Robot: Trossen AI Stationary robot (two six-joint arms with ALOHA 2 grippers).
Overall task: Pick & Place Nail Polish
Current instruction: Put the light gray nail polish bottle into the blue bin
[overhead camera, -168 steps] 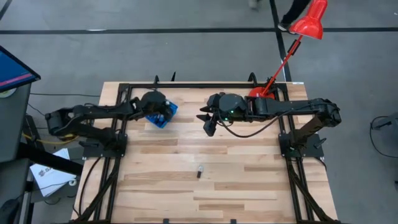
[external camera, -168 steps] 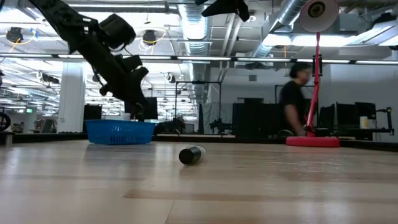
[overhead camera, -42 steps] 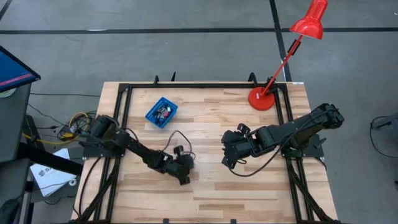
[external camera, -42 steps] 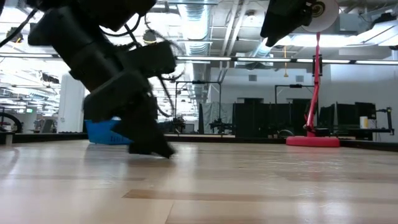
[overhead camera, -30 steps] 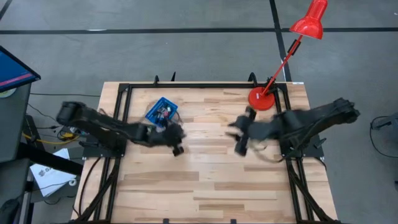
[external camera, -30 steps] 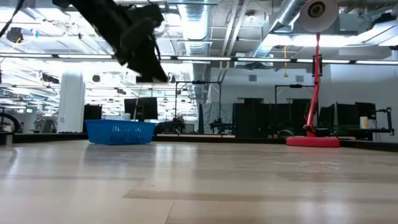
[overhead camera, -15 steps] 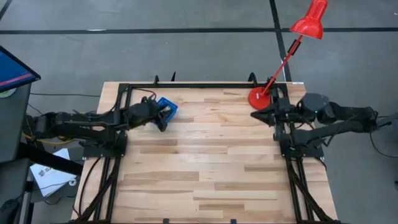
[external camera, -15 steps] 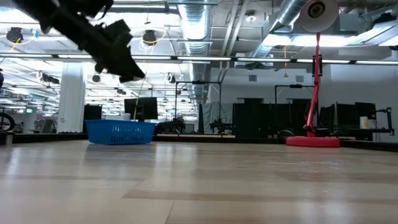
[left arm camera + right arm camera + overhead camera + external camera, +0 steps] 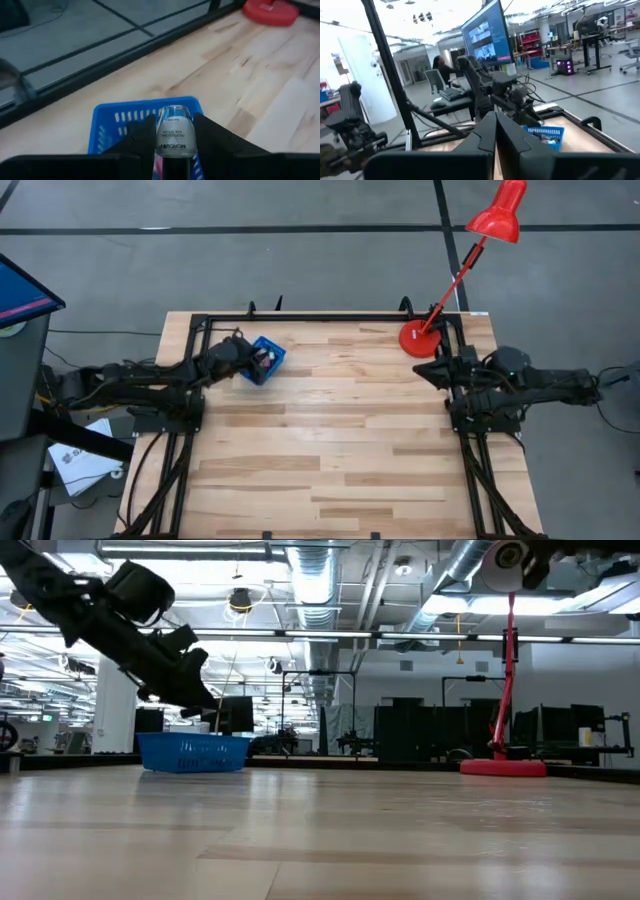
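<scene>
Now the left end effector (image 9: 243, 360) hangs over the blue bin (image 9: 268, 352), which sits near the far left corner of the surface (image 9: 330, 450), just inside the black frame rail (image 9: 320, 318). Its fingers (image 9: 145, 135) are closed on a bottle (image 9: 174, 134) of nail polish, held cap-down with its clear glass base and printed label facing the wrist camera, directly above the bin's rim. A few small bottles (image 9: 262, 358) lie inside the bin; their number cannot be told.

The right end effector (image 9: 447, 367) moves high above the right edge of the surface, just beside the red lamp base (image 9: 420, 338), with its fingers (image 9: 487, 137) pressed together and nothing between them.

The whole middle and near half of the boards is open for moving. 5.6 seconds ago a lone bottle lay on the near middle of the surface; that spot is bare now. Half a second ago the left arm was already at the bin, and the right arm has folded a little farther back toward its mount.
</scene>
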